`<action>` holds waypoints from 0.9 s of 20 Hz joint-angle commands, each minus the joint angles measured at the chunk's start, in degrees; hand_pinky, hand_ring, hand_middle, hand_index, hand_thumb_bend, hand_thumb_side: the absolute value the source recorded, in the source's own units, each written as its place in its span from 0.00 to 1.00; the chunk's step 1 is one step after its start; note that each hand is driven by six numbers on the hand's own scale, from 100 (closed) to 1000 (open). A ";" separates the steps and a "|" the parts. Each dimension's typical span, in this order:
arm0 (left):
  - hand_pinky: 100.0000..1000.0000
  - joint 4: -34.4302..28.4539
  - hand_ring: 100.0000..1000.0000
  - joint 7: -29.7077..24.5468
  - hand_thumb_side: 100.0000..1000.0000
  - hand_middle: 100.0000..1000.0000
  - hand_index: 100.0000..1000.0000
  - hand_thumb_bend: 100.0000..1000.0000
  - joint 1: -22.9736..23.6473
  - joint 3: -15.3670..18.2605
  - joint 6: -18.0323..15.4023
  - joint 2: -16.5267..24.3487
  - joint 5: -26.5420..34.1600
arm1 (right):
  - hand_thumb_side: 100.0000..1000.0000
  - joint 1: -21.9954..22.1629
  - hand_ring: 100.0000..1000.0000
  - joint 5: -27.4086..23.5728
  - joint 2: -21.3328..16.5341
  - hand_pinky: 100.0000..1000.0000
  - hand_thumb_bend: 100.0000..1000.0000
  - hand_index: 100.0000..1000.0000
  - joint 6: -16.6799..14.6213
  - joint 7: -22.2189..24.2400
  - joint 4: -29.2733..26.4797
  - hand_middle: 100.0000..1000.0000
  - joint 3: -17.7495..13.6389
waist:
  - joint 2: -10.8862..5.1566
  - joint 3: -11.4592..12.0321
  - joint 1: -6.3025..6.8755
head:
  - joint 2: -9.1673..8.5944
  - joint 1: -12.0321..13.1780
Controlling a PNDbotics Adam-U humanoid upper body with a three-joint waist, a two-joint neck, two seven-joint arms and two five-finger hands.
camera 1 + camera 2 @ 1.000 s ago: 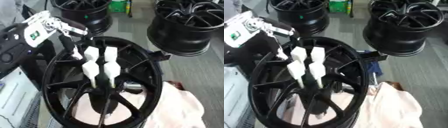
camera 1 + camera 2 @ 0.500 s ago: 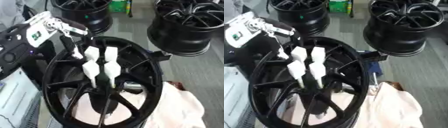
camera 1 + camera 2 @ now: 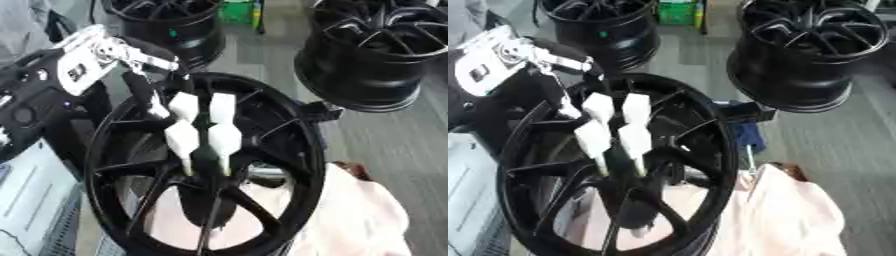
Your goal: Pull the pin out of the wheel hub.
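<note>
Your left hand [image 3: 96, 55], fingers straight, sits up-left of the black spoked wheel hub [image 3: 206, 165] — white block-headed pins [image 3: 203, 131] stand upright at its centre, below-right.

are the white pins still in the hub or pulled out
In. Four white pins stand clustered in the centre of the black wheel hub; the left hand hovers beside the rim.

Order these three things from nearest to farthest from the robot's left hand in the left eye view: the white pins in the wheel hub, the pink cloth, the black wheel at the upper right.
From the left hand, at the upper left:
1. White pins, just below and right of it, at the hub.
2. Pink cloth, under the near wheel and at the lower right.
3. Black wheel, across at the upper right, farthest.
</note>
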 commanded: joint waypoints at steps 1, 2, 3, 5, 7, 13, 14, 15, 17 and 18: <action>0.74 -0.14 0.72 -5.90 0.21 0.58 0.74 0.30 -0.88 1.14 -5.87 0.45 0.14 | 0.74 -0.29 0.70 -0.22 -0.64 0.68 0.00 0.74 0.05 -0.01 -1.03 0.73 -0.21 | -0.47 -0.16 -0.08 | 0.22 0.18; 0.73 -0.03 0.71 -5.90 0.20 0.57 0.73 0.28 -0.81 1.18 -5.92 0.38 0.08 | 0.74 -0.29 0.70 -0.25 -0.62 0.68 0.00 0.74 0.07 -0.04 -1.03 0.73 -0.21 | -0.45 -0.19 -0.08 | 0.21 0.18; 0.72 0.05 0.68 -5.90 0.18 0.54 0.71 0.24 -0.75 1.18 -6.03 0.28 0.12 | 0.74 -0.30 0.70 -0.29 -0.58 0.68 0.00 0.74 0.09 -0.07 -1.03 0.73 -0.20 | -0.44 -0.21 -0.09 | 0.22 0.19; 0.70 0.11 0.65 -5.90 0.18 0.50 0.67 0.17 -0.68 1.19 -6.24 0.05 0.54 | 0.74 -0.30 0.70 -0.37 -0.50 0.68 0.00 0.74 0.14 -0.14 -1.01 0.73 -0.19 | -0.44 -0.25 -0.11 | 0.22 0.18; 0.68 0.12 0.63 -5.90 0.18 0.47 0.63 0.14 -0.69 1.18 -6.04 -0.13 1.28 | 0.74 -0.28 0.70 -0.40 -0.44 0.68 0.00 0.74 0.17 -0.19 -0.97 0.73 -0.22 | -0.45 -0.27 -0.12 | 0.24 0.19; 0.65 -0.45 0.57 -5.90 0.15 0.39 0.53 0.07 -0.79 1.54 -4.74 -0.19 2.20 | 0.74 -0.19 0.70 -0.51 -0.32 0.68 0.00 0.74 0.17 -0.30 -0.91 0.73 -0.28 | -0.48 -0.28 -0.12 | 0.28 0.21; 0.65 -0.62 0.57 -5.90 0.14 0.39 0.53 0.07 -0.84 1.76 -4.48 -0.23 2.47 | 0.75 -0.17 0.70 -0.53 -0.28 0.68 0.00 0.74 0.18 -0.28 -0.89 0.73 -0.27 | -0.47 -0.27 -0.13 | 0.29 0.21; 0.64 -0.82 0.57 -5.90 0.13 0.38 0.51 0.07 -0.89 1.90 -4.19 -0.24 2.77 | 0.75 -0.13 0.70 -0.55 -0.24 0.68 0.00 0.74 0.20 -0.25 -0.84 0.73 -0.26 | -0.46 -0.26 -0.14 | 0.29 0.21; 0.63 -1.44 0.55 -5.90 0.11 0.36 0.48 0.09 -1.05 2.08 -3.66 -0.18 3.42 | 0.75 -0.05 0.70 -0.61 -0.11 0.68 0.00 0.74 0.26 -0.13 -0.73 0.73 -0.20 | -0.44 -0.22 -0.16 | 0.30 0.23; 0.63 -1.89 0.55 -5.90 0.10 0.36 0.48 0.09 -1.16 2.18 -3.37 -0.06 3.78 | 0.75 -0.02 0.70 -0.63 -0.06 0.68 0.00 0.74 0.26 -0.10 -0.70 0.73 -0.20 | -0.43 -0.19 -0.17 | 0.30 0.24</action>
